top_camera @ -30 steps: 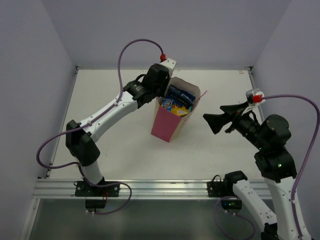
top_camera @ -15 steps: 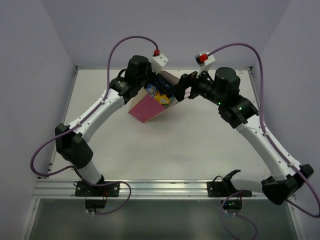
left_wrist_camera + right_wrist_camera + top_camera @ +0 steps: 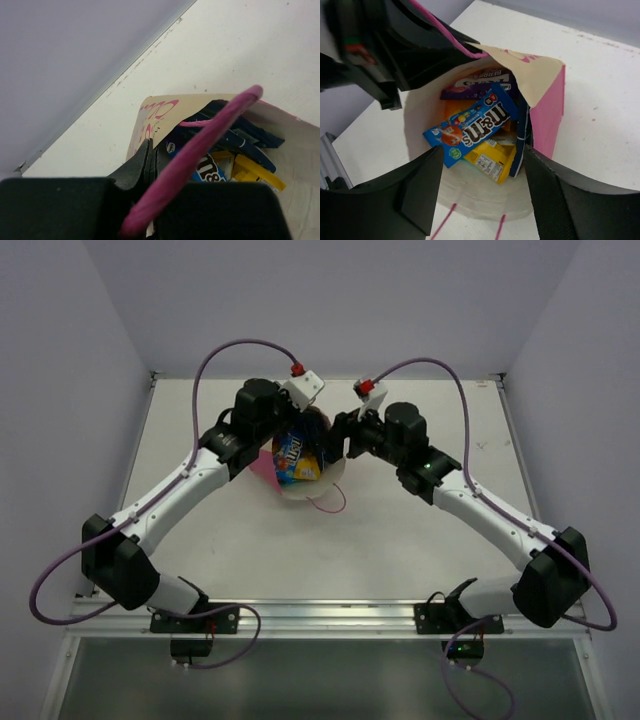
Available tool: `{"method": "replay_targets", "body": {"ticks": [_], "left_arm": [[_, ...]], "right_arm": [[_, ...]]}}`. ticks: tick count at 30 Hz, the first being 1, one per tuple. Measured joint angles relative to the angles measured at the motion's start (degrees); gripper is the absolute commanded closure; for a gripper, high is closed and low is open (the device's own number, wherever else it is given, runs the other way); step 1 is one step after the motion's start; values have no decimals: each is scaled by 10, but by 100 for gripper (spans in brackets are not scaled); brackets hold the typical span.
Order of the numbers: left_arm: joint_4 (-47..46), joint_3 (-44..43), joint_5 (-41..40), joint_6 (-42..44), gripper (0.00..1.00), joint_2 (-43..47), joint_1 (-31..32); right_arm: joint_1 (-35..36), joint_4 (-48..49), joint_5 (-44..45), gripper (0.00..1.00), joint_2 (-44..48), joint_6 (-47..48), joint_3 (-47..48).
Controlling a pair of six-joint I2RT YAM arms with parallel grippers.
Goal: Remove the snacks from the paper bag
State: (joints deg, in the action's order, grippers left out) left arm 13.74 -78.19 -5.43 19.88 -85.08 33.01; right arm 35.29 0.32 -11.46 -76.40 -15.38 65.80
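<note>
Blue packet (image 3: 470, 127) in paper bag (image 3: 547, 115) reads "m&m's".

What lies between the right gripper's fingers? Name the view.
Right wrist view: the paper bag's open mouth, with a blue packet and a yellow packet inside, fills the right gripper's gap.

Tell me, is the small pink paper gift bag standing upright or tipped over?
Tipped. The pink paper gift bag leans over, its mouth facing the right claw, and a blue glossy packet shows inside.

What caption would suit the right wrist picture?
Open right gripper at the mouth of the paper bag; blue, yellow and purple snacks inside.
</note>
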Motion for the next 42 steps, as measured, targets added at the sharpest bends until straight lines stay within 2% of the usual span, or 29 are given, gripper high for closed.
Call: {"method": "replay_targets", "body": {"ticks": [5,10,17,19,22,23,25,26,28,33,37,42], "left_arm": [[-28,48,11,-32,100,39,1],[-30,52,12,-74,100,42,1],[-31,52,9,-118,100,42,1],[-31,52,5,-126,100,42,1],[-34,52,-3,-136,100,38,1],[-36,52,-6,-139,100,36,1],[-42,52,-12,-145,100,33,1],[-45,52,-16,-148,100,31,1],[-54,52,-23,-151,100,26,1],[-74,50,-41,-165,100,9,1],[-85,38,-58,-174,100,-13,0],[-88,29,-71,-174,100,-33,-3]], "right_arm": [[37,55,15,36,-55,-52,-38],[56,78,46,27,-106,-156,-42],[105,78,79,29,-184,-265,2],[105,70,84,35,-212,-282,24],[104,66,94,59,-242,-296,49],[104,66,99,73,-247,-297,53],[103,65,106,88,-249,-297,53],[103,67,109,100,-247,-296,52],[101,67,114,100,-244,-292,52],[97,60,133,100,-204,-268,29],[70,14,142,100,-82,-242,-37],[-19,-38,167,100,83,-217,-77]]}}
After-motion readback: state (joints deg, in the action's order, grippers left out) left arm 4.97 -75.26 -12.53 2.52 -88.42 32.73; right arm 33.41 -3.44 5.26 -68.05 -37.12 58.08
